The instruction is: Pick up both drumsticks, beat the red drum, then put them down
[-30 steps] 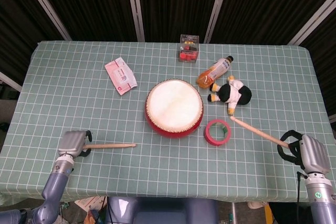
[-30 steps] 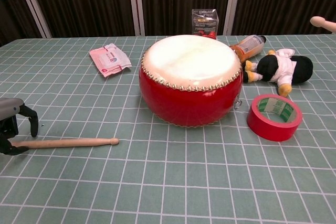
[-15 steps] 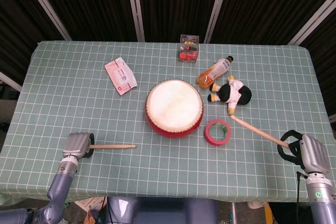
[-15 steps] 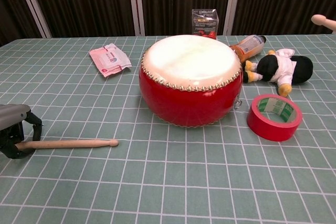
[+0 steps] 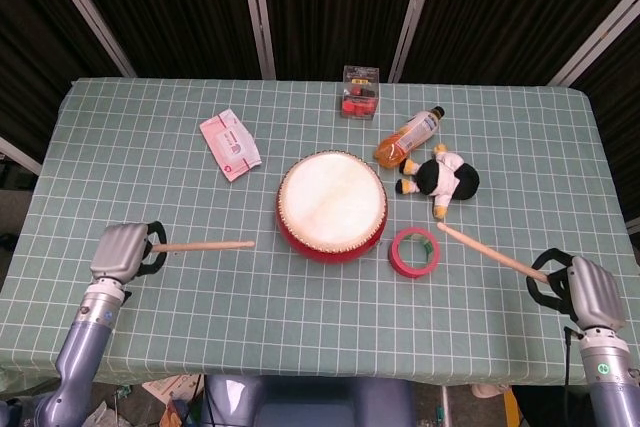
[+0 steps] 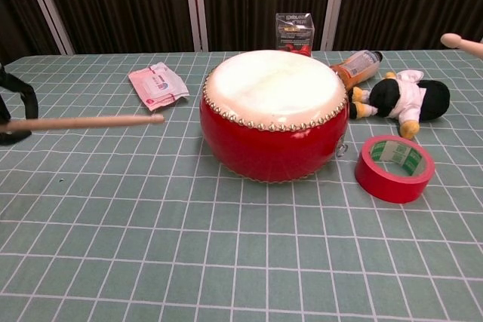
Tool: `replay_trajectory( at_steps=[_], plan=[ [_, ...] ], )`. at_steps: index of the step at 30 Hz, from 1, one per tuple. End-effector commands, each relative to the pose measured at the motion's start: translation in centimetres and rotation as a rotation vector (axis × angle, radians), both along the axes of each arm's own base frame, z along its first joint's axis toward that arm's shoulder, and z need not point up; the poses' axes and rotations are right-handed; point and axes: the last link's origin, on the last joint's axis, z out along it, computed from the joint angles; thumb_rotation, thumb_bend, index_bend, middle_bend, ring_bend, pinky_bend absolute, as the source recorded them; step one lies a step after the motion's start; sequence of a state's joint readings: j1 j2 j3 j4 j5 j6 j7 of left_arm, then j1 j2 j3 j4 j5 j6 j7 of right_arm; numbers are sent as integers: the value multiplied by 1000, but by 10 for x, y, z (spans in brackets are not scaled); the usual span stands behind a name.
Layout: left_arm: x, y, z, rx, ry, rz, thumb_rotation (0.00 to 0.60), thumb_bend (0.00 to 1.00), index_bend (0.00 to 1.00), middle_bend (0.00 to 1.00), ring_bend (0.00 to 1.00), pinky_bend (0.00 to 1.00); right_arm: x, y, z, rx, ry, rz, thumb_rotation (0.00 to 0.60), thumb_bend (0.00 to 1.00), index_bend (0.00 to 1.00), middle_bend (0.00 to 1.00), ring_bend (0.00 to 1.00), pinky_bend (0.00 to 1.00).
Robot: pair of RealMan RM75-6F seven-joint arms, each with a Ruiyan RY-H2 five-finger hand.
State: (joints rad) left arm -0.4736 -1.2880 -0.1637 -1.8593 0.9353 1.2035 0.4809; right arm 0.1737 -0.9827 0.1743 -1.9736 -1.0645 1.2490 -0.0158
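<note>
Nearest you, your left hand [image 5: 122, 250] grips the left drumstick [image 5: 205, 245] by its butt, the stick raised off the checked tablecloth [image 5: 300, 317] and pointing toward the red drum [image 5: 331, 206], while your right hand [image 5: 578, 290] holds the right drumstick [image 5: 490, 254], its tip slanting up beside the red tape roll [image 5: 414, 252]. The drum stands mid-table, untouched. Beyond it lie a plush toy [image 5: 444, 178], an orange bottle [image 5: 408, 135], a wipes pack [image 5: 230, 144] and a small clear box [image 5: 360, 92].

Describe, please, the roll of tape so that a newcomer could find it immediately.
Start at the big red drum in the table's middle. Just beside its base, toward the robot's right, lies the red tape roll, flat on the checked cloth. It is the only ring, with a green inner core.
</note>
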Motion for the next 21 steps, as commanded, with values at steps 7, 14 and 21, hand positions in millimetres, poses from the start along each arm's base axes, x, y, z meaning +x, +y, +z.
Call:
replay_trajectory(
  at_steps=[7, 14, 21],
  plan=[
    [30, 38, 53, 86, -28, -115, 600, 561, 745, 1000, 1000, 1000, 18, -35, -1, 3, 42, 30, 600, 591, 1000, 1000, 1000, 989],
    [47, 82, 72, 111, 22, -157, 600, 561, 745, 1000, 1000, 1000, 33, -71, -5, 25, 113, 44, 600, 590, 1000, 1000, 1000, 989],
    [66, 121, 81, 105, 56, -169, 600, 561, 745, 1000, 1000, 1000, 46, -100, -17, 79, 211, 69, 600, 591, 999, 1000, 1000, 989]
  ],
)
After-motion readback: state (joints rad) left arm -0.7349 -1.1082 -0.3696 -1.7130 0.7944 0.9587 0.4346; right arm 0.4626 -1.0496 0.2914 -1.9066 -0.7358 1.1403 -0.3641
